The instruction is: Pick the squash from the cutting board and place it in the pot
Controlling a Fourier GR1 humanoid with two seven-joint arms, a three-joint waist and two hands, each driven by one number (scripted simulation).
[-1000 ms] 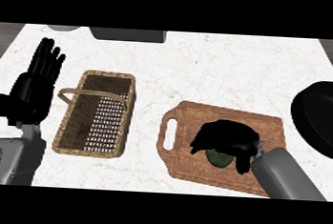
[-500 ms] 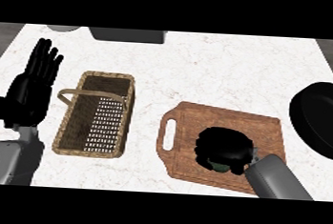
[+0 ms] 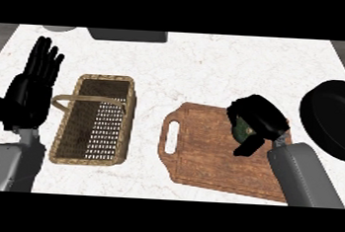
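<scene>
Head view: right hand, curled round the squash, has risen toward the pot from the cutting board.

Open white marble counter between the brown wooden cutting board and the black round pot at the right edge, with only a narrow strip of bare top separating the two. Broad free room across the counter's middle and far part. Blocking the left side: a woven wicker basket with a handle, and beside it the upright, open black left hand.
</scene>
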